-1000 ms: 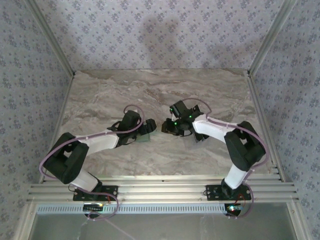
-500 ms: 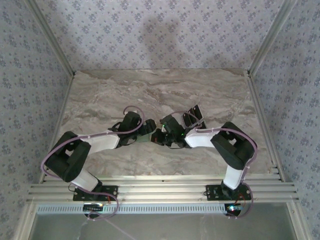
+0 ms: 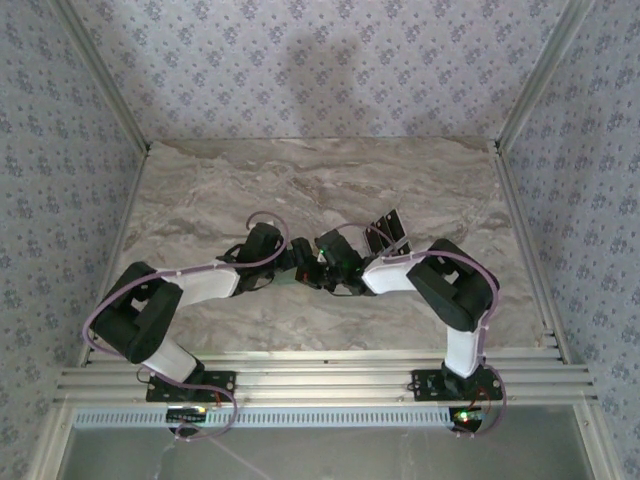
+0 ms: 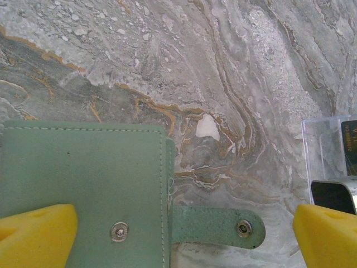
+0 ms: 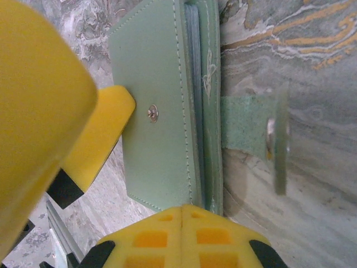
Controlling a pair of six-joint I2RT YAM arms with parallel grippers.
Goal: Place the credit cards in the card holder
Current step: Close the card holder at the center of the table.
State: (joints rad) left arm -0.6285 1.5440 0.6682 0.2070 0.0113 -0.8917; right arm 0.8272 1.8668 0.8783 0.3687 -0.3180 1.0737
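Note:
The sage-green card holder point(image 4: 83, 167) lies closed on the marble, its snap strap point(image 4: 215, 226) sticking out to the right. My left gripper point(image 4: 181, 237) is open wide above it, one yellow fingertip point(image 4: 33, 234) over the holder's cover and the other point(image 4: 326, 234) beyond the strap. In the right wrist view the holder point(image 5: 162, 111) shows its cover at a slant. My right gripper point(image 5: 183, 223) is shut at its near edge, with nothing visible between the pads. The credit cards point(image 3: 385, 231), black in clear sleeves, lie just behind the right arm, and one card point(image 4: 348, 148) shows in the left wrist view. Both grippers, left point(image 3: 297, 262) and right point(image 3: 318, 270), meet mid-table.
Bare marble table point(image 3: 300, 180) stretches behind and to the left of the arms. Aluminium rails point(image 3: 320, 375) run along the near edge. Patterned walls close in the back and both sides.
The right arm swung left from above the cards to the holder, meeting the left gripper, and its jaws closed. The cards are now uncovered. The left arm stayed put.

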